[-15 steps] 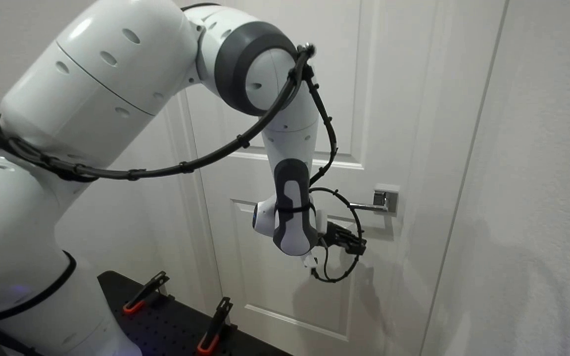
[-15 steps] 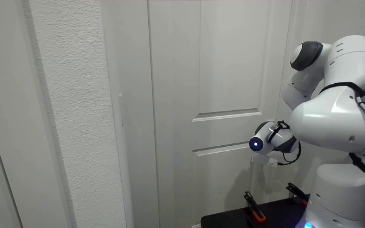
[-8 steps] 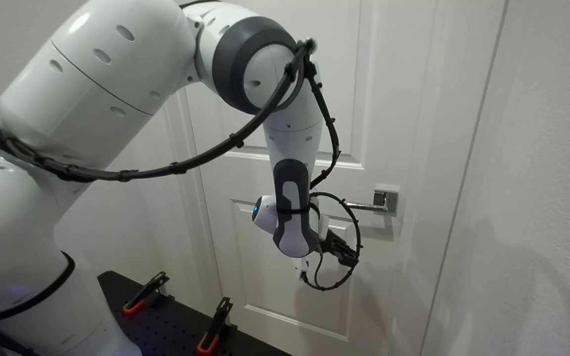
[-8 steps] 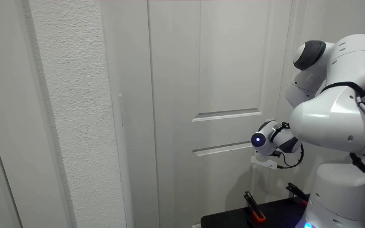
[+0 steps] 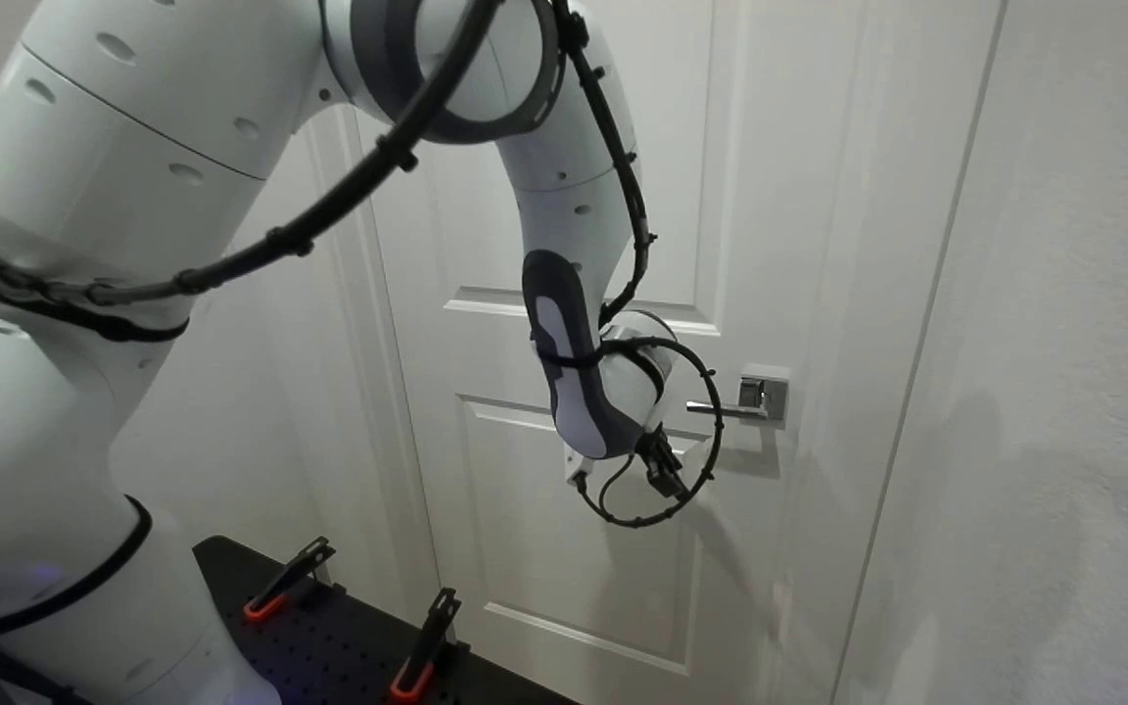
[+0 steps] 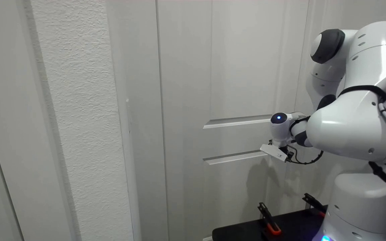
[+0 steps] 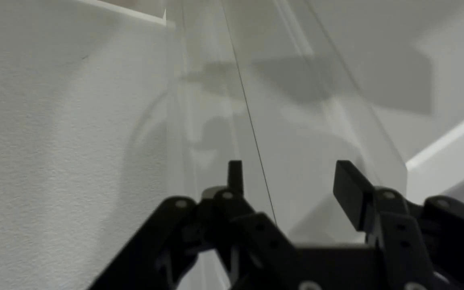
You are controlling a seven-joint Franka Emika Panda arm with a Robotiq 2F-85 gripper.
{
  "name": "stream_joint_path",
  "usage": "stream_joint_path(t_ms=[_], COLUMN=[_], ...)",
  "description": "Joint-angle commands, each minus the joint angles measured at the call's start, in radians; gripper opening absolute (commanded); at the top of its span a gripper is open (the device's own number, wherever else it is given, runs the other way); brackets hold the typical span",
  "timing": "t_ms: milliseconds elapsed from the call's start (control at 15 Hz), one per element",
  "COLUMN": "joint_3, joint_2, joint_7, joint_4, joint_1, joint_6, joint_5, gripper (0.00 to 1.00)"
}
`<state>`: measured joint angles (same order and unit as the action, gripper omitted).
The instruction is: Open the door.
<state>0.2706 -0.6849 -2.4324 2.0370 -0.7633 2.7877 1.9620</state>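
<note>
Lever, slim and shiny, fronts the paneled white door; the black tool gapes wide.

Dim, grayish light filled both exterior views, bringing the white door and wall close in tone. A shadow beneath the handle pointed to light from above, while broad, soft-edged shadows lay low on door and wall. White glare streaked the arm, a blue lamp glowed on it, and the table read as nearly black. In the wrist view, gray shadows crossed wall and door alike, and the dark jaws were blurred, out of focus.
</note>
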Motion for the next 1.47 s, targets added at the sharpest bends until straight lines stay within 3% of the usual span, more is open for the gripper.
stream_joint_path(t_ms=[0,67,400,933,1000,1067,1400], joint_3=[-0.023,-0.030,0.017,0.131,-0.028,0.126,0.147], joint_2=[0.087,0.100,0.141,0.216,0.259,0.232,0.254], joint_7=[0.146,0.197,0.436,0.659,0.745,0.719,0.799], joint_4=[0.047,0.053,0.089,0.105,0.120,0.108,0.115], joint_1=[0.007,0.013,-0.023,-0.129,0.017,-0.131,-0.168], joint_6=[0.099,0.117,0.110,0.114,0.190,0.146,0.142], joint_5=[-0.208,-0.274,-0.559,-0.806,-0.950,-0.883,-0.966], gripper=[0.92,0.99,1.00,1.00,1.00,1.00,1.00])
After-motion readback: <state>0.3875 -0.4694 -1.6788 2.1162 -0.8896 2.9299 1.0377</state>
